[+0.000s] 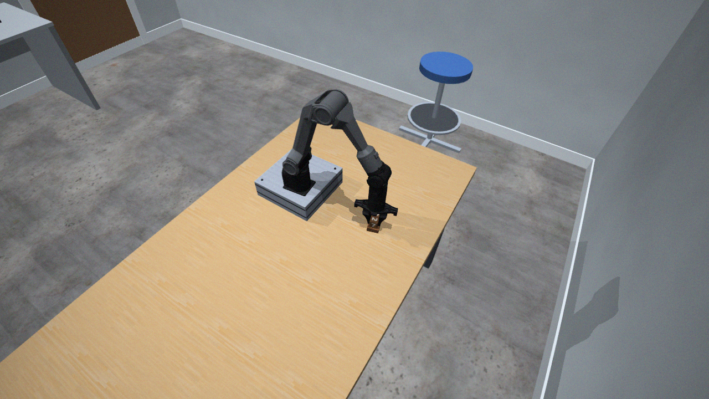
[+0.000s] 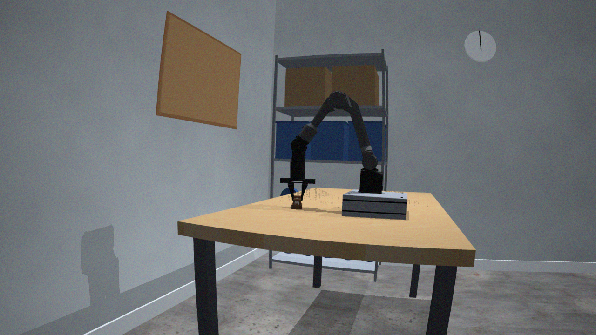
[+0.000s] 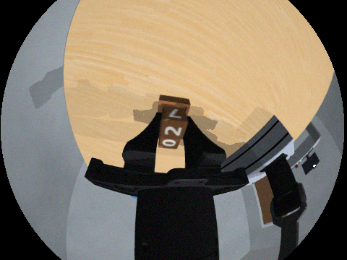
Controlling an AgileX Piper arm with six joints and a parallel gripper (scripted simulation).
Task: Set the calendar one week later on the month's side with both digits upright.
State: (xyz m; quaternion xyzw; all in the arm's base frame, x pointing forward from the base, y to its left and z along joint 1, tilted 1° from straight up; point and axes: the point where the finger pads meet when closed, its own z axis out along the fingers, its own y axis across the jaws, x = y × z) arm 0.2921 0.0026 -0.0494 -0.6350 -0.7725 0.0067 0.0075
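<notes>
From the top, the gripper (image 1: 375, 218) is clamping both cubes in the tray (image 1: 373, 228) on the table (image 1: 237, 277). From outside, it is pointing straight down. At the wrist, the cubes are showing 2 and 0; the tray's edge is lying just beyond.

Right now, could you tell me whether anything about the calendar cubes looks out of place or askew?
Nothing plainly: the gripper is shut on both cubes, down in the tray. In the wrist view their digits 2 and 0 read sideways. Whether they sit flat cannot be told from here.
</notes>
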